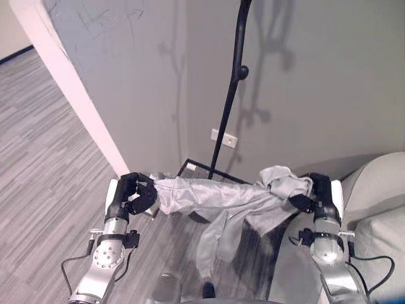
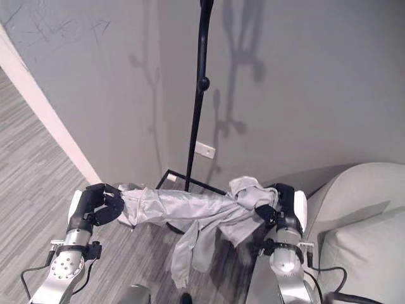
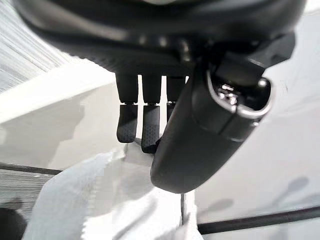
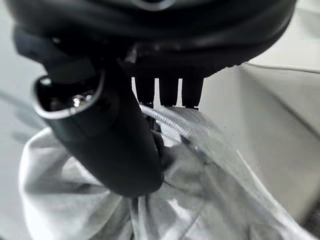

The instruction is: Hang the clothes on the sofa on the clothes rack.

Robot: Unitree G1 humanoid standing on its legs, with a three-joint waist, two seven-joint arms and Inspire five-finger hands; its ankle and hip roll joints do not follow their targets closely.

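Carry step: grey garment (image 1: pixel 221 202) stretched between left hand (image 1: pixel 136 195) and right hand (image 1: pixel 313 193), both clenched on it. Coat rack (image 1: pixel 231 88) ahead of hands; next, raise cloth onto peg.

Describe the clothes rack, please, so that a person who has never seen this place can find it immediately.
Look at the grey wall ahead, left of the pale sofa. The clothes rack stands against it: a thin black pole rising from a round black base on the floor. It is the one dark, upright thing there, just behind the grey garment stretched between the left hand and right hand.
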